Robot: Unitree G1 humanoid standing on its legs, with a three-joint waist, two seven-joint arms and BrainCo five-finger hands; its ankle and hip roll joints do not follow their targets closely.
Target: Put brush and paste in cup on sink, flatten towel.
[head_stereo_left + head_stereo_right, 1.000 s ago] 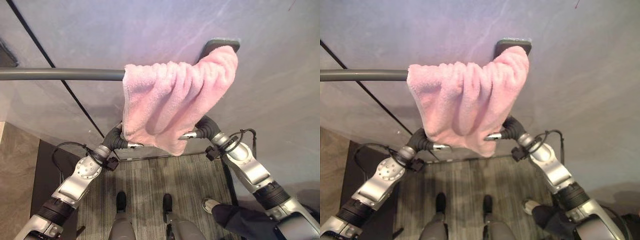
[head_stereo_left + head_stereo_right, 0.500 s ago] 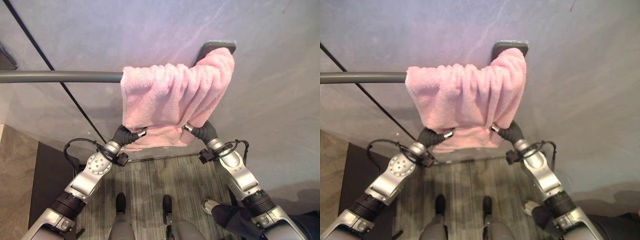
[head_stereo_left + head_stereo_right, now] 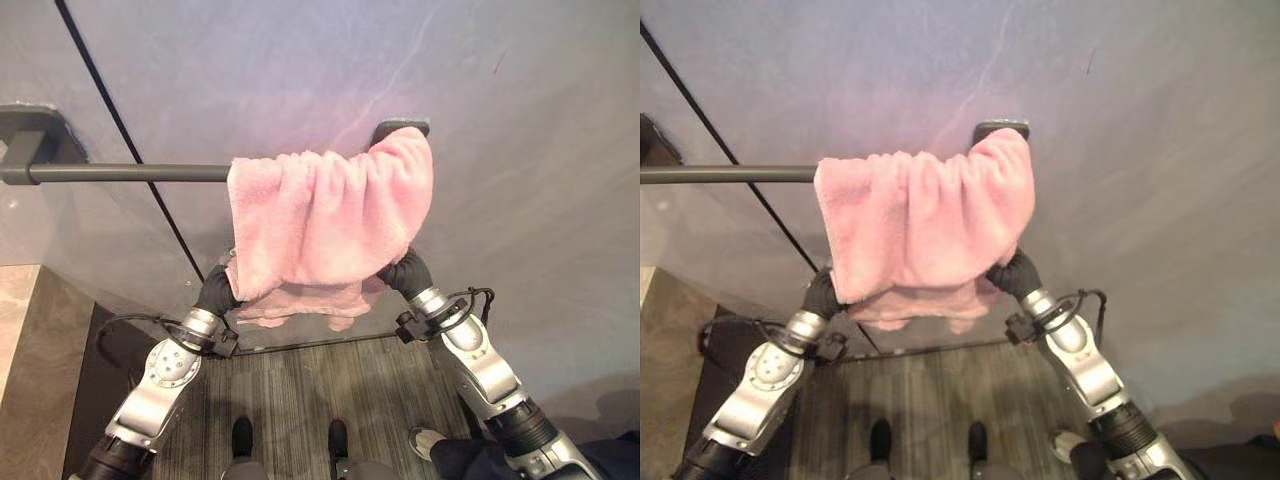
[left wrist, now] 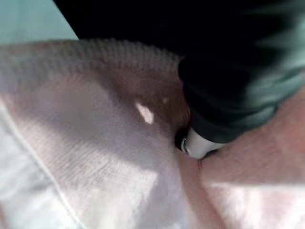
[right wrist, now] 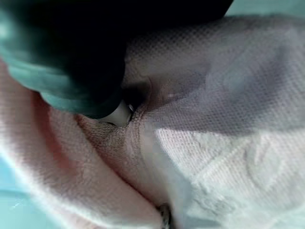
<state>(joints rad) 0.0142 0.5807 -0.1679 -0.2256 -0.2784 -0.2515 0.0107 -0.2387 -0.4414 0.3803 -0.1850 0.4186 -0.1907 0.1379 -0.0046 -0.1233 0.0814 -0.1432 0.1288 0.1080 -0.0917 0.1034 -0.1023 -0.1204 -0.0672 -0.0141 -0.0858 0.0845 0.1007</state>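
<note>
A pink towel (image 3: 320,225) hangs bunched in folds over the right end of a grey wall rail (image 3: 130,172). My left hand (image 3: 217,288) reaches up under the towel's lower left edge, and the cloth hides it past the dark ribbed cover. On the other side my right hand (image 3: 405,275) goes in under the lower right edge in the same way. In the left wrist view the pink cloth (image 4: 95,143) lies pressed against the left hand (image 4: 224,105). The right wrist view has the towel (image 5: 228,119) folded close around the right hand (image 5: 71,62).
The rail runs between a left bracket (image 3: 25,140) and a right bracket (image 3: 400,127) on a grey wall. A dark seam (image 3: 130,160) crosses the wall diagonally. A person's shoe (image 3: 428,440) and dark trouser leg show on the striped floor at the lower right.
The camera has tilted, so the whole scene shifted. Both hands went from the towel's lower hem up behind the cloth, and the lower edge is now gathered higher.
</note>
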